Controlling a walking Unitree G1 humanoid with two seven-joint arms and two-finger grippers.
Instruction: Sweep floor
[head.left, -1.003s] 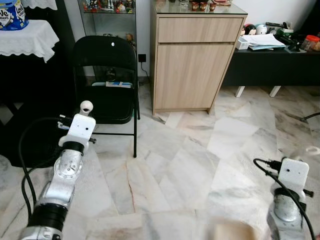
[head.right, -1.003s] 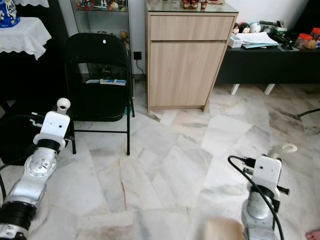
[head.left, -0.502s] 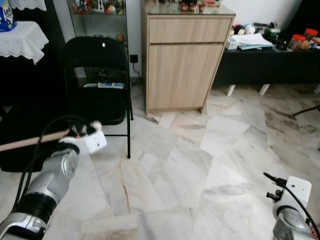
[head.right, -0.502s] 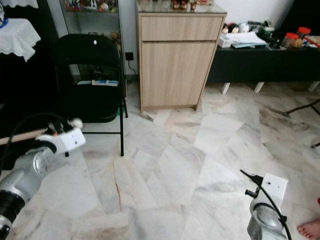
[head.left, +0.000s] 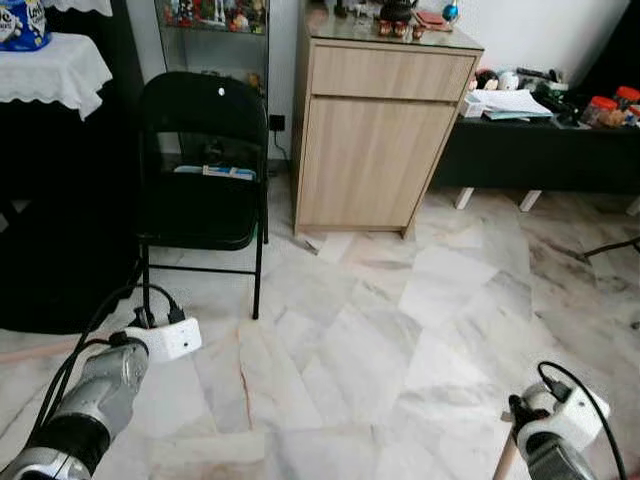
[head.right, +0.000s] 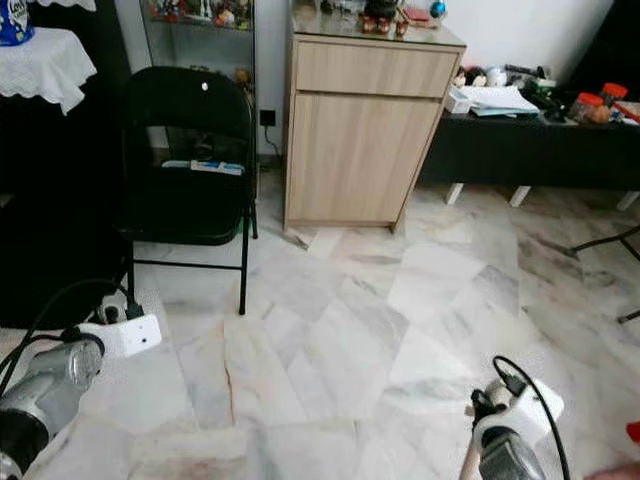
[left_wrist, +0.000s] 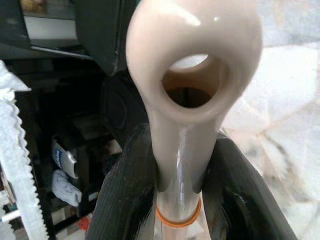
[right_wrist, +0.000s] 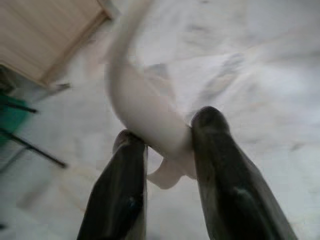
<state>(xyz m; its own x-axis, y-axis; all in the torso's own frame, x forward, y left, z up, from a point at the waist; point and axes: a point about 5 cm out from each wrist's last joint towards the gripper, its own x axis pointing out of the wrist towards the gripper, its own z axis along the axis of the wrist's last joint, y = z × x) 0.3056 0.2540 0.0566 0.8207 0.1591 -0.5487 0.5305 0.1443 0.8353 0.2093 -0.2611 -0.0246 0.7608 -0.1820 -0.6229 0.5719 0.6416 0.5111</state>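
Left wrist view: the left gripper (left_wrist: 182, 190) is clamped on the broom handle (left_wrist: 192, 95), glossy cream plastic with a looped hanging end just beyond the fingertips; the right gripper (right_wrist: 167, 145) pinches a separate, curved cream handle between its fingers over the polished marble floor (head.left: 400, 330).
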